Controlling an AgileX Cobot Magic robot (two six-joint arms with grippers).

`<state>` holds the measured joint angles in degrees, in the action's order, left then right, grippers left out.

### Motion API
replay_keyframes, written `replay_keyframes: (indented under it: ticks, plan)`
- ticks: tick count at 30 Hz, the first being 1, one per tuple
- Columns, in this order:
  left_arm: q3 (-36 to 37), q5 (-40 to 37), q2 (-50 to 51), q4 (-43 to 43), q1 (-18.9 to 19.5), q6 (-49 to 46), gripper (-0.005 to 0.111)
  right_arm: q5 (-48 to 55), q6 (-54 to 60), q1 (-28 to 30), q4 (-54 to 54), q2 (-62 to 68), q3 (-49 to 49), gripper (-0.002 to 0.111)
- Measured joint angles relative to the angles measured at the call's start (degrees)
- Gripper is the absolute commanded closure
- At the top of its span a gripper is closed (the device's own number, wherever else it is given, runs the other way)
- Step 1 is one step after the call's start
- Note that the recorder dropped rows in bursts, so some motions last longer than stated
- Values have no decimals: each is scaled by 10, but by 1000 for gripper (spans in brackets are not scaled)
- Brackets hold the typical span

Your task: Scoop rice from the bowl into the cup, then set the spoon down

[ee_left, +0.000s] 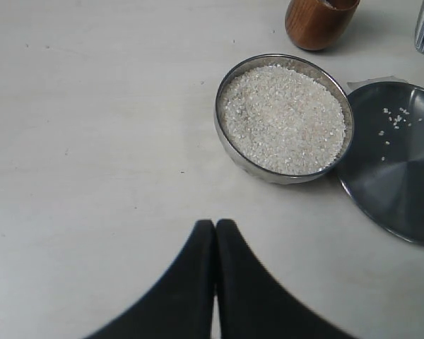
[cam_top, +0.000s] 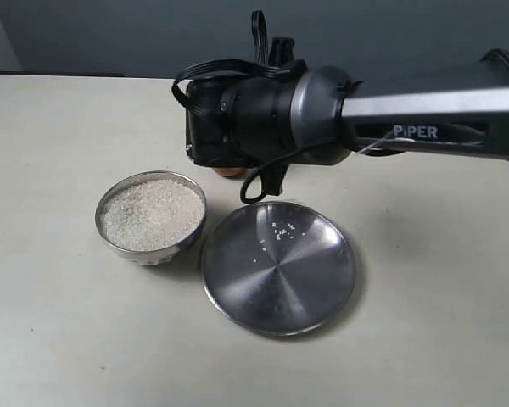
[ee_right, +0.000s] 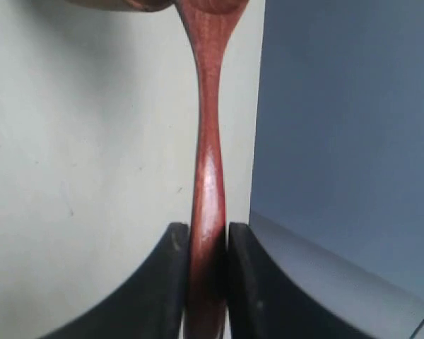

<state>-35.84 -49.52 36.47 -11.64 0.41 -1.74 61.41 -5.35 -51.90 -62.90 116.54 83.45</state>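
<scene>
Steel bowl on the pale table, left of centre in the exterior view, filled almost to the rim with rice. Just right of it, a flat steel plate, wider than the bowl, with a few stray grains on its far half. Edges of the two very close; impossible to tell whether touching.

Beyond the bowl in the left wrist view, an upright brown wooden cup, near the bowl but apart from it. Almost wholly hidden in the exterior view under the right arm, reaching in from the right above the table.

Right gripper clamped on the spoon: fingers pressed against either side of the thin reddish handle, the narrow gap between them filled by the wood. Handle running straight out from the fingers, widening into the small oval end at the picture's edge, above the table. Contents of that end not visible.

Left gripper over bare table on the near side of the bowl, well apart from it. Fingertips pressed together, nothing between them.
</scene>
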Motion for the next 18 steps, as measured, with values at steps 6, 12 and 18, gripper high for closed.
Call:
replay_keyframes:
  ticks: [6,12,18]
  plan:
    - [0,0,0,0,0,0,106,15,30,-1,-7,0,0,109]
    - [0,0,0,0,0,0,106,19,-21,-1,5,0,0,109]
    - [0,0,0,0,0,0,106,-4,-233,1,70,-22,0,109]
